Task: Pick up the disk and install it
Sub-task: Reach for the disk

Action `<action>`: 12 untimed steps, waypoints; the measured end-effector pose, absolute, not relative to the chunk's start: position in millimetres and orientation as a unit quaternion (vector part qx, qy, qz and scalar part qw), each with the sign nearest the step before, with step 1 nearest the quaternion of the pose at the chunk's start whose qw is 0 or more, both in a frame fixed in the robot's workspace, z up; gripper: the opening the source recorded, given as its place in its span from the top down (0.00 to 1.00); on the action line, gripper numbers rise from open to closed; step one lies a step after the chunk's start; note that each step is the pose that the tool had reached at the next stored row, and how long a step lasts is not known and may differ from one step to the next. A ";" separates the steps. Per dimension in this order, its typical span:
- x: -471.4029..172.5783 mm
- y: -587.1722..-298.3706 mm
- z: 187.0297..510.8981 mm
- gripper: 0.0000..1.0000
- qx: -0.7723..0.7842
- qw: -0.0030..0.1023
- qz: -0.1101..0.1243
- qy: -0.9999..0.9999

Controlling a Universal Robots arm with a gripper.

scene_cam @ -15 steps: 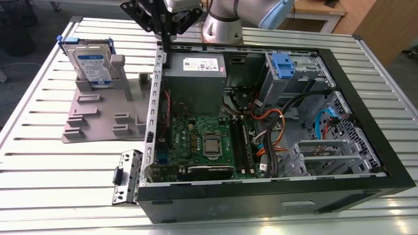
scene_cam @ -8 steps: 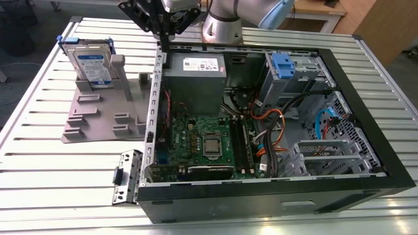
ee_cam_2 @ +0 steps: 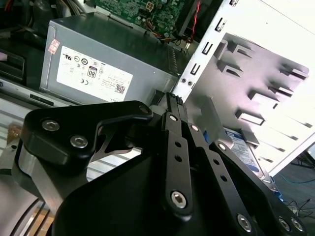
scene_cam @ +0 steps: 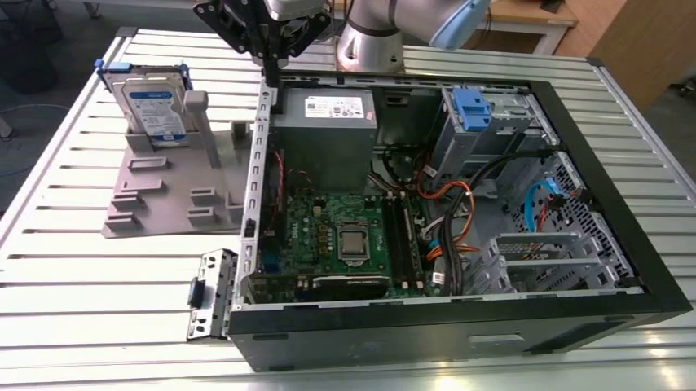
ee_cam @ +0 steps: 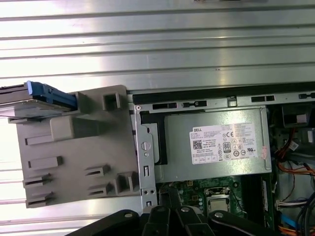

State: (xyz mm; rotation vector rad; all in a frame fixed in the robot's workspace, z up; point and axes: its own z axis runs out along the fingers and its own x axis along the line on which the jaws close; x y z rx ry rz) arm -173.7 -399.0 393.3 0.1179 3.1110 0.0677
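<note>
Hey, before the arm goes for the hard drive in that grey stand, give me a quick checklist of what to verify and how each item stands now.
1. Silver-grey hard drive with blue frame upright in the grey plastic stand: ok.
2. Black gripper carrying nothing: ok.
3. Gripper above the drive: not ok; it hangs over the edge of the open black computer case, beside the grey metal power supply box.
4. Jaws open for a grasp: not ok, shut.
5. Drive bay by the blue plastic tab free: cannot tell.
</note>
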 end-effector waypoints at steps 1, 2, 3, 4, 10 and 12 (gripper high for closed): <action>-174.2 -398.9 393.2 0.90 0.038 0.014 0.022 0.999; -174.7 -398.9 393.2 0.90 0.038 0.014 0.022 0.999; -175.2 -398.9 393.3 0.90 0.038 0.014 0.022 0.999; -175.7 -398.9 393.3 0.90 0.038 0.014 0.022 0.999; -179.1 -399.0 393.3 0.90 0.038 0.014 0.022 0.999; -180.6 -398.9 393.3 0.90 0.038 0.014 0.022 0.999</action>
